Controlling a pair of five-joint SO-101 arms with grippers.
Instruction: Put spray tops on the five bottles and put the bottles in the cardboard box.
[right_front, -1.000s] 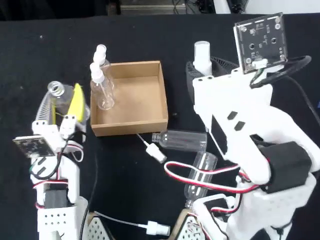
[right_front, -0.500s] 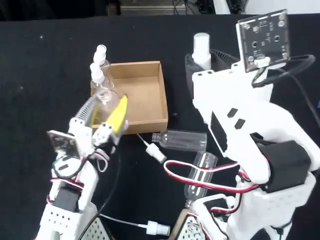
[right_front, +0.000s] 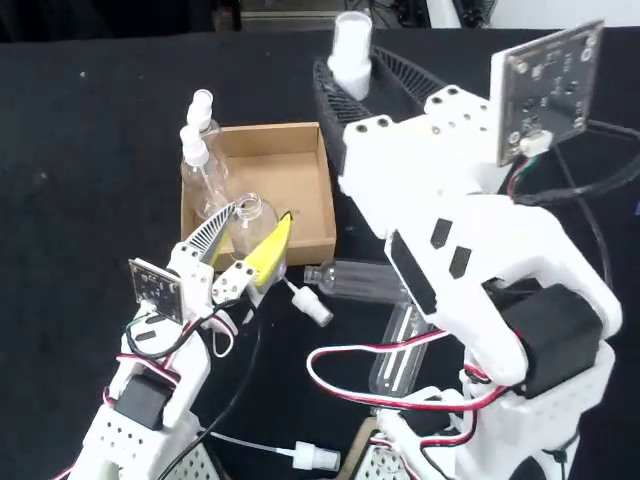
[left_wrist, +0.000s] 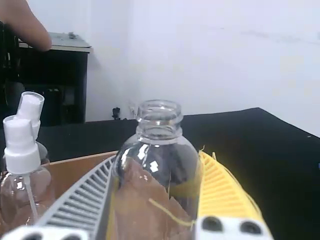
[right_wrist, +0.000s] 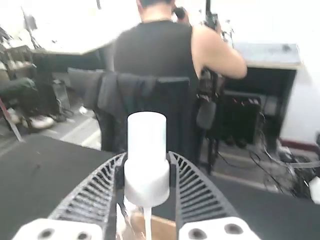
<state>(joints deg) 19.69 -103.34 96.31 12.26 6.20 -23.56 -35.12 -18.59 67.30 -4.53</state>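
Clear round-shouldered plastic bottle (left_wrist: 157, 155) (neck uncapped), upright, clamped by the ribbed left gripper (right_front: 260, 214) at the cardboard box's (right_front: 295, 175) 6 o'clock wall — right gripper (right_front: 350, 64), at 1 o'clock, pinched a white cylindrical spray top (right_front: 351, 35).

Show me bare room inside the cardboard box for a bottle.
The brown cardboard box has bare floor between the two capped clear bottles at its left wall and its right wall. Crowded near edge: left gripper holds an uncapped clear bottle there.

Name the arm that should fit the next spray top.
Right. The right pincer grips a spray top, tube down; the left pincer holds an uncapped bottle upright.
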